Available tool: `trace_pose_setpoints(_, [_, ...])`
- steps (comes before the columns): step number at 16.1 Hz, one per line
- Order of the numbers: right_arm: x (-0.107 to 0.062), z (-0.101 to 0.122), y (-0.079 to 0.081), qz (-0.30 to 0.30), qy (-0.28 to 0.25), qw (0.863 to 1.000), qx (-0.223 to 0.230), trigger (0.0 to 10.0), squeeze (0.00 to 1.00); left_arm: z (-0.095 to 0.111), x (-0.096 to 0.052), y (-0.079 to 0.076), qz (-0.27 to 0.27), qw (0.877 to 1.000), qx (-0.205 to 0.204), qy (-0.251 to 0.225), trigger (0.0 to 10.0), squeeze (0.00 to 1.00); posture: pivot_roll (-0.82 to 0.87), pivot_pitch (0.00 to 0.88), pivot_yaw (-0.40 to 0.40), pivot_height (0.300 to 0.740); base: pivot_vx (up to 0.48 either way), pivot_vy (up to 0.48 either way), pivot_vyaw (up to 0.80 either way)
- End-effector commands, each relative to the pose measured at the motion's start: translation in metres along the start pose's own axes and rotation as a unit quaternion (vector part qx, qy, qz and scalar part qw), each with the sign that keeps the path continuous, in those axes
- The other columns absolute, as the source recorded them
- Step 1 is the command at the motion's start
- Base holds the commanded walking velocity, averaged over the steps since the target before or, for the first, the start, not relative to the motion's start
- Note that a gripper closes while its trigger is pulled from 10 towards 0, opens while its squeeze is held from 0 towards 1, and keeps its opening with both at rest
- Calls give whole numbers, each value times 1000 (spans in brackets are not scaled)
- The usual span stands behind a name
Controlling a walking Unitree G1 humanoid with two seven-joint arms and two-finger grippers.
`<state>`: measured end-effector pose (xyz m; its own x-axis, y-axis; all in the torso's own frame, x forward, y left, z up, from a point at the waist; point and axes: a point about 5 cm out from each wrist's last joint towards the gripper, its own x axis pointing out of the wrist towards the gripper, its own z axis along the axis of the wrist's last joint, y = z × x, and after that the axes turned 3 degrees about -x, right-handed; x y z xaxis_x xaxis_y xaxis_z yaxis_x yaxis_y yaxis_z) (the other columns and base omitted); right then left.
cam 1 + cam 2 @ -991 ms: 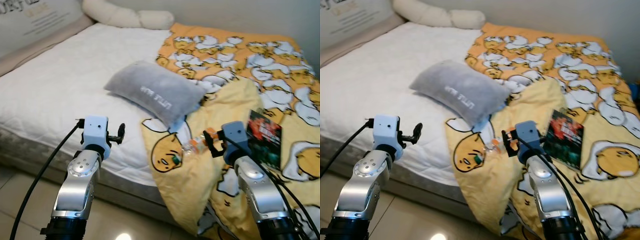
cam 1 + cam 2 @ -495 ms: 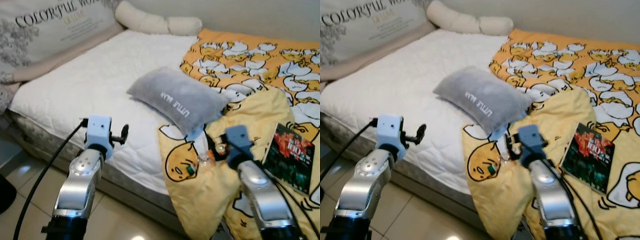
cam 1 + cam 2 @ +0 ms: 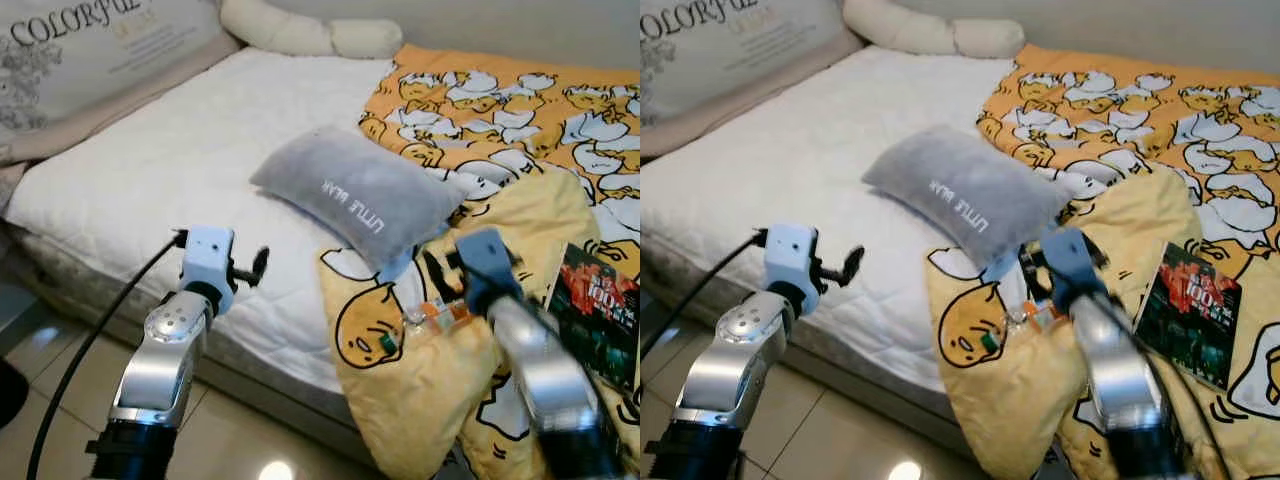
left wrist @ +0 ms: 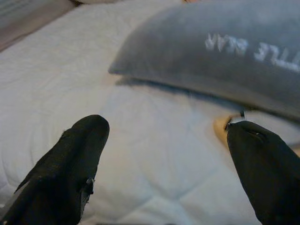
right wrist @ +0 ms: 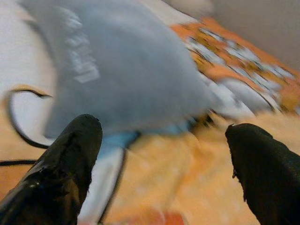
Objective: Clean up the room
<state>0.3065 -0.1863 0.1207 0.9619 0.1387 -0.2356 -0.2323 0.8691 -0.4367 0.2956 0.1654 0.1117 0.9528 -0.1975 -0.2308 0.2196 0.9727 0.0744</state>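
Note:
A grey pillow (image 3: 355,195) with white lettering lies on the white mattress (image 3: 150,170). A yellow duck-print blanket (image 3: 500,110) covers the right side of the bed and hangs over its edge. A small clear bottle with an orange label (image 3: 438,315) rests in the blanket's folds. A dark book (image 3: 600,315) lies to the right of it. My right gripper (image 3: 432,272) is open, just above the bottle and next to the pillow's near corner (image 5: 122,70). My left gripper (image 3: 255,268) is open over the mattress edge, facing the pillow (image 4: 211,61).
A long cream bolster (image 3: 310,35) lies at the head of the bed. A printed cushion with lettering (image 3: 90,50) leans along the left side. Tiled floor (image 3: 50,400) runs in front of the bed.
The view has shifted as the camera moved. My right arm has reached forward towards the pillow and the bottle and is blurred. The left arm keeps about the same pose.

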Motion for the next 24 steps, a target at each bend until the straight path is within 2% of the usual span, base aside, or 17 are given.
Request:
trace_pose_setpoints(1, [7,6,-4,42,-2,999,-33,10000,1000,0,0,2,-18,1000,10,6,10000,0,-36,0,71,740,0,0,0])
trace_pose_setpoints(4, [22,11,-27,133,35,981,-138,10000,1000,-3,-3,2,-65,997,37,19,10000,0,-20,0,58,740,0,0,0])
trace_pose_setpoints(5, [28,13,-39,177,64,963,-193,10000,1000,-3,-4,7,-75,995,61,27,10000,0,-10,0,56,740,0,0,0])
trace_pose_setpoints(6, [30,14,-45,194,78,952,-223,10000,769,-2,-5,11,-76,994,69,30,10000,0,-8,0,56,740,0,0,0])
trace_pose_setpoints(7, [35,14,-50,215,100,936,-260,10000,0,-1,-5,15,-78,994,75,31,10000,0,-3,0,56,740,0,0,0])
trace_pose_setpoints(8, [40,13,-56,252,140,901,-324,10000,0,3,-7,24,-84,992,87,33,10000,0,14,0,59,740,0,0,0])
trace_pose_setpoints(10, [44,8,-53,281,171,873,-361,10000,0,5,-10,28,-96,990,96,37,10000,0,25,0,65,740,0,0,0])
trace_pose_setpoints(11, [47,1,-47,301,194,848,-390,10000,0,4,-13,29,-108,988,102,43,10000,0,33,0,68,740,0,0,0])
trace_pose_setpoints(14, [49,-9,-36,328,221,808,-438,10000,0,3,-20,27,-141,982,114,57,10000,0,53,0,76,740,0,0,0])
trace_pose_setpoints(15, [50,-16,-29,356,240,777,-461,10000,82,2,-25,26,-162,977,122,64,10000,0,65,0,82,740,0,0,0])
trace_pose_setpoints(16, [50,-18,-27,364,246,765,-471,10000,306,2,-27,26,-166,976,125,67,10000,0,68,0,82,740,0,0,0])
trace_pose_setpoints(17, [49,-22,-26,366,252,756,-481,10000,455,2,-28,26,-167,975,127,67,10000,0,72,0,83,740,0,0,0])
trace_pose_setpoints(18, [49,-24,-25,365,255,749,-490,10000,455,3,-29,26,-168,975,127,68,10000,0,73,0,83,740,0,0,0])
trace_pose_setpoints(19, [49,-25,-24,366,258,741,-500,10000,0,3,-29,26,-169,975,128,69,10000,0,77,0,82,740,0,0,0])
trace_pose_setpoints(21, [50,-25,-24,365,260,729,-517,10000,0,3,-30,25,-173,974,130,71,10000,0,82,0,79,740,0,0,0])
trace_pose_setpoints(23, [56,-14,-24,343,236,745,-521,10000,0,3,-32,26,-173,974,130,73,10000,0,84,0,75,740,0,0,0])
trace_pose_setpoints(24, [61,-4,-24,324,213,762,-519,10000,0,3,-32,26,-173,974,130,73,10000,0,83,0,73,740,0,0,0])
